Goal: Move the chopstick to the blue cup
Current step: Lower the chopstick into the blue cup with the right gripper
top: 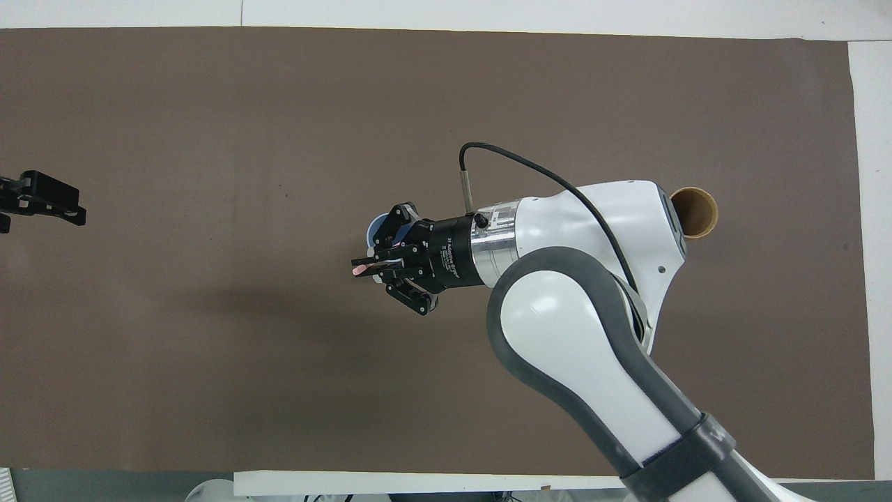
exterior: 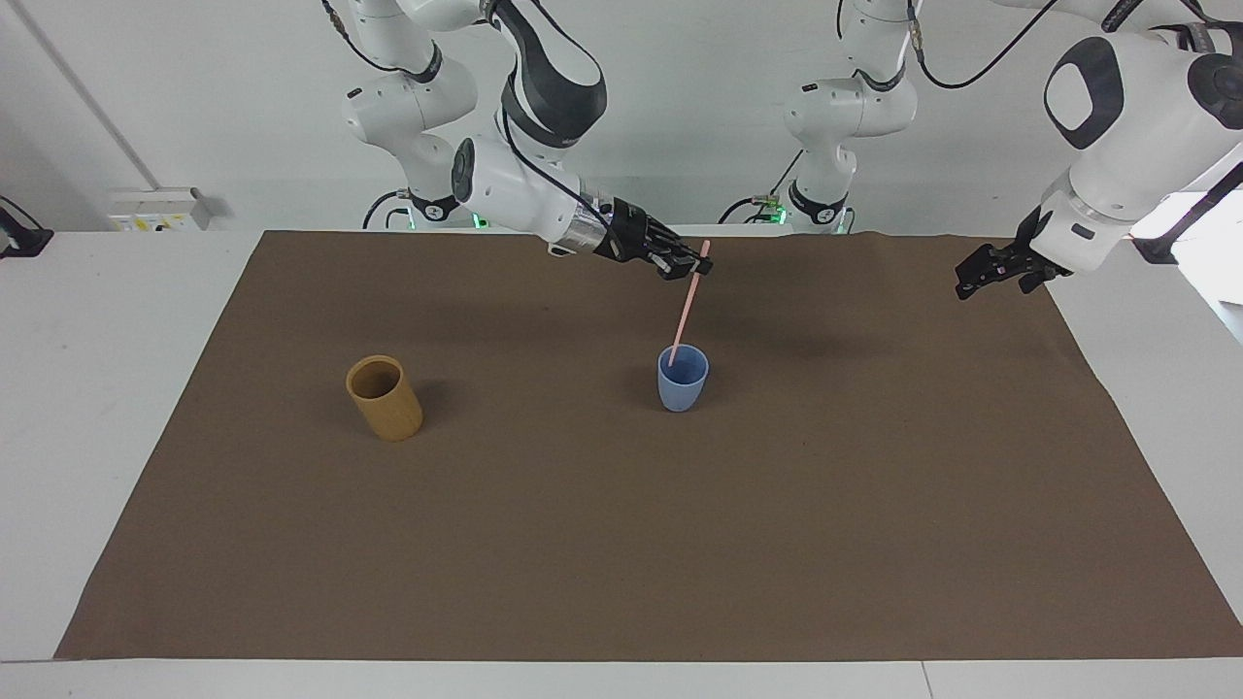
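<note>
Right gripper [top: 364,266] is pinching the thin pale pink chopstick [top: 359,268], covering most of the small light blue cup [top: 377,226]. Tall tan-yellow cylindrical cup [top: 695,213] is showing past the arm. Left gripper [top: 52,207] is hanging over the brown mat [top: 209,348].

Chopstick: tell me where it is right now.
In the facing view, the chopstick hangs tilted from the shut right gripper, its lower tip inside the blue cup near mid-table, toward the left arm's end from the tan cup.
</note>
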Controlling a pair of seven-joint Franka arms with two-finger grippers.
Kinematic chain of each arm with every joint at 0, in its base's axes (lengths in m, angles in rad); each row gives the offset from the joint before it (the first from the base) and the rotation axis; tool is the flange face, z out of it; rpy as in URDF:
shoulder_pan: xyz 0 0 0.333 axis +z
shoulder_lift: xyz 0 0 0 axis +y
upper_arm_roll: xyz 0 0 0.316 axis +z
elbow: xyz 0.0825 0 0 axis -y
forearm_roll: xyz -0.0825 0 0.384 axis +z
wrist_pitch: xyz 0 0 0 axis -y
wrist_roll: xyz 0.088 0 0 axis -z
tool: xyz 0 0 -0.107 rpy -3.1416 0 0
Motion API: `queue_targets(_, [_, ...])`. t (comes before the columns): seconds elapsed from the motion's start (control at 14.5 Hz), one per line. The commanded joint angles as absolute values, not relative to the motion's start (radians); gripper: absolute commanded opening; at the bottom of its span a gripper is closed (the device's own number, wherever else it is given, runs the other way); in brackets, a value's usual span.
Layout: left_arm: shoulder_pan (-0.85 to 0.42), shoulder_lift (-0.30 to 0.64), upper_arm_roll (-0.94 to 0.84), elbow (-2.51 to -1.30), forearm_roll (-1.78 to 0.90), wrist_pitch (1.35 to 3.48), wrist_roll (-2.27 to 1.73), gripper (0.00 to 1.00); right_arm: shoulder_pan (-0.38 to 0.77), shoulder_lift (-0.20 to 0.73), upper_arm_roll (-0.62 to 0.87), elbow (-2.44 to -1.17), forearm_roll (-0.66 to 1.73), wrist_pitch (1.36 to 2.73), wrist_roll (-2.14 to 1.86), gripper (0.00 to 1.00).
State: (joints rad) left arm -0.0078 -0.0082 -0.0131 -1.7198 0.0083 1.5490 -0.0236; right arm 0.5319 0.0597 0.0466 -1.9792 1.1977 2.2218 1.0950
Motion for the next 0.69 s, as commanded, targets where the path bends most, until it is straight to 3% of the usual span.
queue_targets(0.0, [-0.009, -0.017, -0.008, -1.706, -0.002, 1.534, -0.026, 1.00, 0.517, 0.051, 0.054, -1.994, 1.221, 2.238, 1.043, 0.09])
queue_targets(0.07, [-0.006, -0.017, -0.008, -1.706, -0.002, 1.537, -0.026, 1.00, 0.511, 0.051, 0.054, -1.993, 1.221, 2.238, 1.042, 0.29])
queue_targets(0.14, [-0.005, -0.017, -0.006, -1.706, -0.002, 1.539, -0.026, 1.00, 0.511, 0.052, 0.054, -1.988, 1.221, 2.238, 1.040, 0.65])
queue_targets(0.28, [-0.003, -0.017, -0.006, -1.707, -0.002, 1.545, -0.026, 1.00, 0.508, 0.055, 0.052, -1.976, 1.218, 2.238, 1.020, 0.95])
queue_targets(0.35, [-0.005, -0.017, -0.006, -1.707, -0.002, 1.543, -0.026, 1.00, 0.502, 0.060, 0.051, -1.956, 1.212, 2.232, 1.022, 1.00])
queue_targets(0.62, [-0.015, -0.023, -0.011, -1.707, -0.002, 1.540, -0.026, 1.00, 0.424, 0.057, 0.048, -1.885, 1.142, 2.214, 1.023, 1.00])
